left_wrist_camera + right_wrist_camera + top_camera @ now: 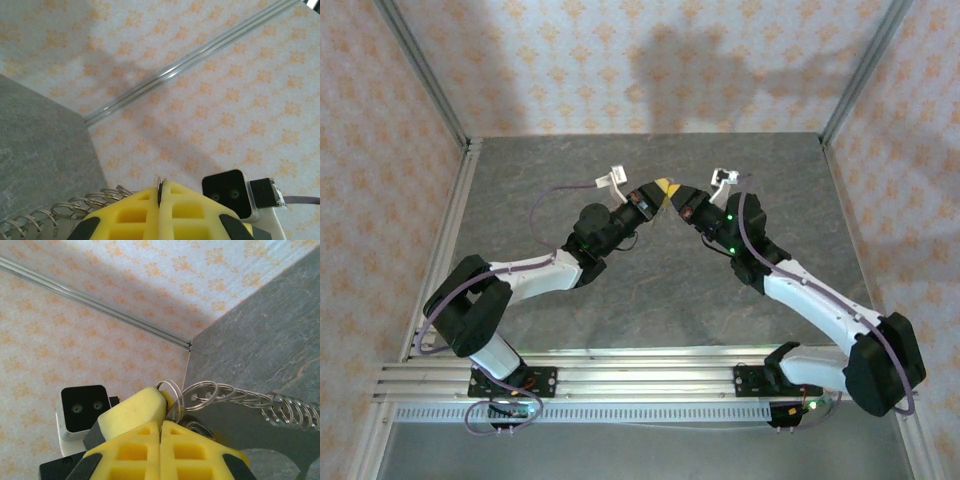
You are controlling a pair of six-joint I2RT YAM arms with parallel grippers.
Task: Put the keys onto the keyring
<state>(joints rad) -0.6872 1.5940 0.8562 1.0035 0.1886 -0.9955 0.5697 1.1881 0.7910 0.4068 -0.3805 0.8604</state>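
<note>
Both grippers meet tip to tip in the air above the middle-back of the table. My left gripper (658,190) (161,192) is shut, and the thin double wire edge of the keyring (160,182) sticks out of its seam. In the right wrist view the keyring (170,381) loops up beside the left finger (132,412), and its chain of small wire links (250,399) trails off to the right. My right gripper (680,197) (160,424) is shut. A small sliver of tan-grey metal, apparently the key (171,414), pokes from its tip against the ring. Most of the key is hidden.
The grey stone-patterned table (650,290) is walled by orange-patterned panels with aluminium posts (425,75) at the corners. A slotted rail (640,380) carries both arm bases at the near edge. The opposite wrist camera (229,191) (80,409) sits close to each gripper.
</note>
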